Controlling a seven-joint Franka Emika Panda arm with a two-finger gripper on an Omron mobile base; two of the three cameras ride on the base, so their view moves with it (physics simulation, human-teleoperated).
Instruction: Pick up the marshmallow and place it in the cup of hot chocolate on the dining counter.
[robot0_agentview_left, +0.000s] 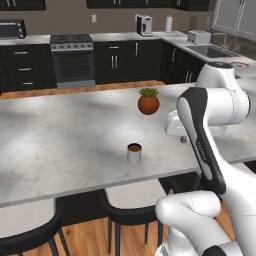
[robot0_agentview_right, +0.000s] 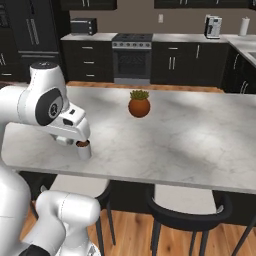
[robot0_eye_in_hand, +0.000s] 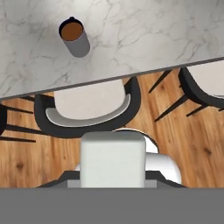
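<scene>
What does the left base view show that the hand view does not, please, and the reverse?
Left base view alone: the potted plant on the counter, the stove against the back wall, the sink and the toaster. Hand view alone: a white block close to the camera at the bottom, and the wood floor from above. Both: the cup of hot chocolate standing on the marble counter, and the stools below its edge.

Round terracotta plant pot (robot0_agentview_left: 148, 104) with green leaves on marbled surface. Black stools with pale seats (robot0_eye_in_hand: 89, 106) tucked below, over wood floor (robot0_eye_in_hand: 188, 144). Steel oven (robot0_agentview_left: 73, 61) among dark cabinets behind.
</scene>
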